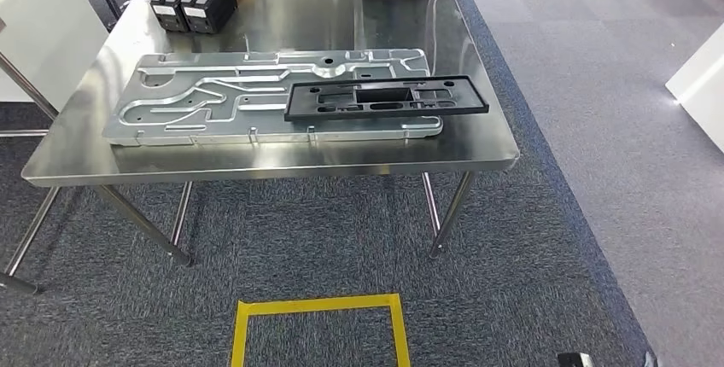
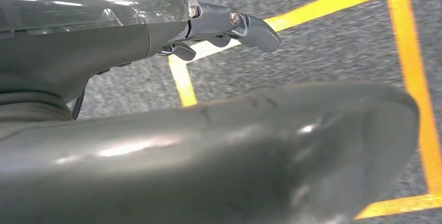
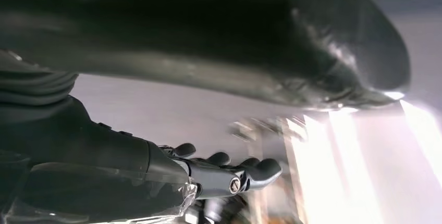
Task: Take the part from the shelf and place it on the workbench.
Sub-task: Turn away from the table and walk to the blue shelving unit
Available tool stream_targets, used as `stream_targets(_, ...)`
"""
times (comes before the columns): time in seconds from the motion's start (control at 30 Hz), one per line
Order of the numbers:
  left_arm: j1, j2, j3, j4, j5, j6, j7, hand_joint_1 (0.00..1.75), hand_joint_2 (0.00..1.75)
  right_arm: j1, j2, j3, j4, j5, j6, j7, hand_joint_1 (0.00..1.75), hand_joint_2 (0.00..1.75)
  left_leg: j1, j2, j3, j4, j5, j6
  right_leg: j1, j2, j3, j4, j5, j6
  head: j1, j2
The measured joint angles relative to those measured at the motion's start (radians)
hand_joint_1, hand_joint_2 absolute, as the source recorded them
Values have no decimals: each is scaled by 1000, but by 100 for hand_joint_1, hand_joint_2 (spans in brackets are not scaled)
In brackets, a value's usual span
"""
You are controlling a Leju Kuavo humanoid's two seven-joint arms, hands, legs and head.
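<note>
The polished stainless-steel tabletop [image 1: 478, 141] fills the upper half of the head view. A long black flat plastic frame part with rectangular cut-outs [image 1: 386, 98] lies right of centre on it, resting on top of a large silver machined aluminium plate with curved channels [image 1: 213, 102]. Two black rectangular boxes [image 1: 195, 2] stand side by side at the upper left of the tabletop; their labels are too small to read. A yellow tape square [image 1: 318, 316] marks the grey carpet at lower centre.

In the left wrist view the left hand [image 2: 224, 28] hangs above the carpet and yellow tape, fingers loosely extended, holding nothing. In the right wrist view the right hand [image 3: 229, 172] is likewise empty, fingers apart and slightly curled.
</note>
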Motion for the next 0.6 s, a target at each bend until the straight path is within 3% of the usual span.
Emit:
stream_targets(0.07, 1, -2, 0, 0, 0, -10, 14, 0, 0, -18, -15, -47, 133, 135, 14, 171, 0, 0, -1, 5, -25, 1, 20, 9, -6, 3, -31, 111, -101, 8, 0, 0)
stream_targets(0.1, 2, -4, 0, 0, 0, -14, 21, 0, 0, -26, -23, -58, 195, 194, 37, 257, 0, 0, -2, 7, -38, 2, 30, 10, -9, 3, -42, 171, -135, 12, 0, 0)
stream_targets(0.13, 3, -7, -1, 0, 1, -17, 29, 0, 0, -31, -30, -62, 247, 240, 68, 329, 0, 0, -3, 9, -51, 5, 39, 8, -12, 3, -45, 215, -143, 16, 0, 0)
stream_targets(0.17, 3, -9, -3, 0, 1, -20, 37, 0, 0, -36, -34, -62, 293, 276, 107, 388, 0, 0, -3, 10, -66, 9, 48, 6, -15, 3, -32, 229, -126, 19, 0, 0)
stream_targets(0.2, 4, -13, -7, 0, 2, -22, 44, 0, 0, -41, -37, -62, 330, 299, 145, 427, 0, 0, -2, 10, -80, 14, 56, 3, -20, 3, -3, 207, -94, 22, 0, 0)
stream_targets(0.27, 3, -19, -18, 0, 2, -25, 57, 0, 0, -51, -39, -62, 386, 321, 209, 474, 0, 0, -2, 10, -108, 30, 70, -7, -26, 2, 98, 82, -54, 24, 0, 0)
stream_targets(0.33, 2, -23, -28, 0, 2, -26, 70, 0, 0, -63, -40, -62, 425, 327, 270, 497, 0, 0, -3, 11, -124, 41, 82, -20, -22, 3, 176, -41, -72, 15, 0, 0)
stream_targets(0.37, 2, -25, -33, 0, 2, -28, 77, 0, 0, -68, -40, -63, 442, 327, 308, 505, 0, 0, -3, 12, -129, 43, 90, -27, -18, 4, 189, -69, -82, 8, 0, 0)
stream_targets(0.43, 0, -28, -47, 0, 2, -32, 91, 0, 0, -73, -40, -64, 472, 325, 397, 515, 0, 0, 2, 11, -137, 44, 98, -41, -16, 1, 178, -77, -71, -11, 0, 0)
stream_targets(0.47, 1, -29, -52, 0, 2, -34, 95, 0, 0, -74, -40, -65, 483, 325, 436, 519, 0, 0, 3, 9, -144, 56, 80, -46, -15, -1, 170, -78, -61, -21, 0, 0)
stream_targets(0.5, 2, -32, -56, 0, 2, -36, 97, 0, 0, -76, -40, -66, 492, 325, 467, 525, 0, 0, 5, 8, -156, 86, 42, -49, -15, -4, 159, -79, -49, -29, 0, 0)
stream_targets(0.57, 4, -37, -60, 0, 1, -38, 98, 0, 0, -77, -40, -67, 503, 322, 504, 540, 0, 0, 6, 6, -185, 196, -63, -52, -11, -6, 132, -78, -28, -40, 0, 0)
stream_targets(0.6, 4, -39, -62, 0, 0, -38, 97, 0, 0, -77, -40, -69, 507, 319, 517, 548, 0, 0, 7, 5, -195, 258, -99, -52, -8, -7, 116, -77, -16, -42, 0, 0)
